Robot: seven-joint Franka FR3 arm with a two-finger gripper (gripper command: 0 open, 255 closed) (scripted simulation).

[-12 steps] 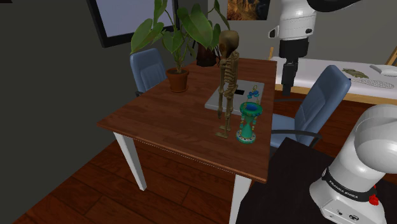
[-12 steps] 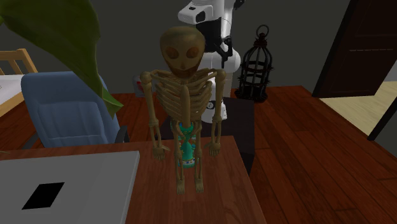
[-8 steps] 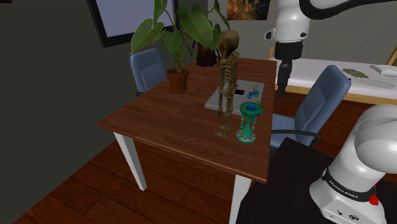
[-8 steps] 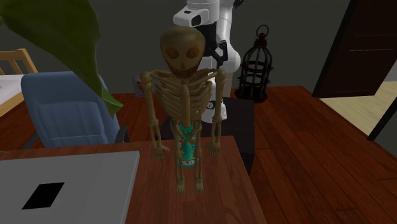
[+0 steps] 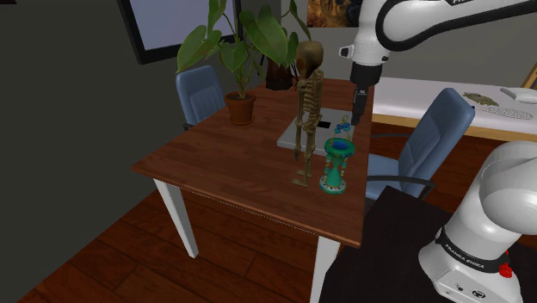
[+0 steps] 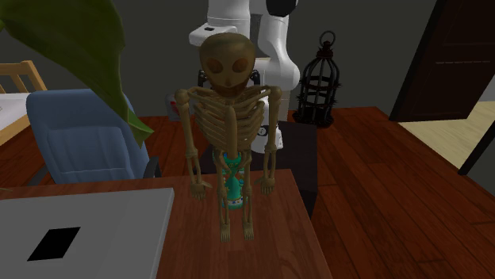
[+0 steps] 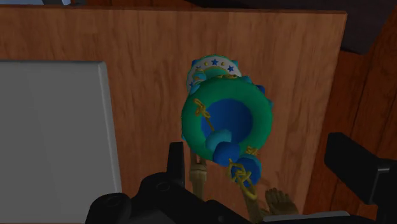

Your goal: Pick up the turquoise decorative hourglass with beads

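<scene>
Hourglass [image 7: 226, 124] upright on table [image 7: 140, 38], blue beads [image 7: 221, 139] in its dished top.

The turquoise hourglass [image 7: 226, 121] stands on the wooden table [image 7: 140, 38] near a grey slab [image 7: 51, 140], the hand's [image 7: 257, 156] fingers spread.

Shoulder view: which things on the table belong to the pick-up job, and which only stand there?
For the job:
- turquoise hourglass, near the table's edge
- the tool, open, up above the table

Just standing about:
- skeleton figure, beside the hourglass
- potted plant
- grey flat slab
- blue chair, behind the table
</scene>
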